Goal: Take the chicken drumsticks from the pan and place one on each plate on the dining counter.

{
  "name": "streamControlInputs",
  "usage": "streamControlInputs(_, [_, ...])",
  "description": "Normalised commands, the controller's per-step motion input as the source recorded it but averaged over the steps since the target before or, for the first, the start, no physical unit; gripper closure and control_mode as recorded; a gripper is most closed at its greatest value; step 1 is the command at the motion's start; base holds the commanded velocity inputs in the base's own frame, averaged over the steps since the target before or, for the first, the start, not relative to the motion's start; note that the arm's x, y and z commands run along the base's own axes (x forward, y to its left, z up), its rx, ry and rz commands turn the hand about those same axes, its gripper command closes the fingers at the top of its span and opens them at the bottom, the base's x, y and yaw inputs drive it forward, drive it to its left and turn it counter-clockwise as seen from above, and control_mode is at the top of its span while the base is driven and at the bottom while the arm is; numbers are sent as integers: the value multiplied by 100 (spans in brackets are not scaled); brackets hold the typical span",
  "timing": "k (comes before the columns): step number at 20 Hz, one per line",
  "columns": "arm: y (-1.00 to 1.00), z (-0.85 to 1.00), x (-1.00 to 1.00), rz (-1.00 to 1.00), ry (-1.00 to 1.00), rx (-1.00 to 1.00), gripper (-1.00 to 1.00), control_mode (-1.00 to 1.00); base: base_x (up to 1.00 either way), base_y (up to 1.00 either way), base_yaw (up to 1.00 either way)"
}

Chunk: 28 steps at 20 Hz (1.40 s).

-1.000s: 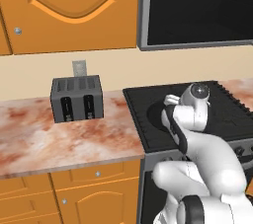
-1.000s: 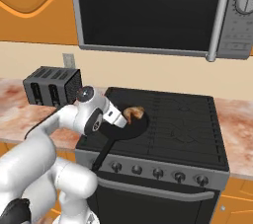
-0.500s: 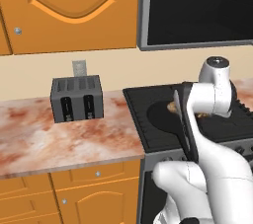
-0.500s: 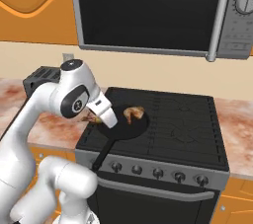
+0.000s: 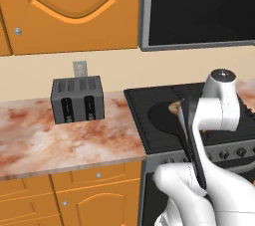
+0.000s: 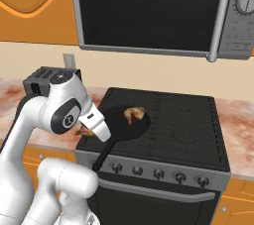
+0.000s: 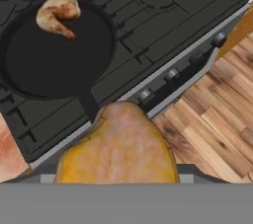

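Drumstick (image 7: 118,149) apparently in claw (image 7: 118,176), hiding its tips.

A dark grey four-slot toaster (image 5: 77,100) stands upright on the reddish-cream marbled worktop (image 5: 64,140), near the back wall, just below a grey wall outlet (image 5: 79,68). Orange drawer cabinets (image 5: 69,195) sit under the worktop; an orange wall cupboard (image 5: 69,8) hangs above. Right of the worktop, touching it, is the black ridged stove top (image 6: 183,122), with a row of round knobs (image 6: 158,173) along its front. A microwave (image 6: 149,11) is mounted above the stove. Wood-plank floor (image 7: 217,114) lies in front of the stove.
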Motion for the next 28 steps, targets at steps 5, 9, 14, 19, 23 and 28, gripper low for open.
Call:
streamControlInputs(5, [0, 0, -10, -12, -5, 0, 100, -100, 0, 0, 0])
streamControlInputs(9, [13, 0, -11, -30, -2, -2, 100, 100, -4, 3, -10])
streamControlInputs(14, [0, 0, 0, 0, 0, 0, 100, 100, -40, 3, -47])
streamControlInputs(19, [0, 0, 0, 0, 0, 0, 100, 100, -53, 0, -65])
streamControlInputs(23, [0, 0, 0, 0, 0, 0, 100, 100, -47, 0, -66])
streamControlInputs(28, [0, 0, 0, 0, 0, 0, 100, 100, -40, 0, -66])
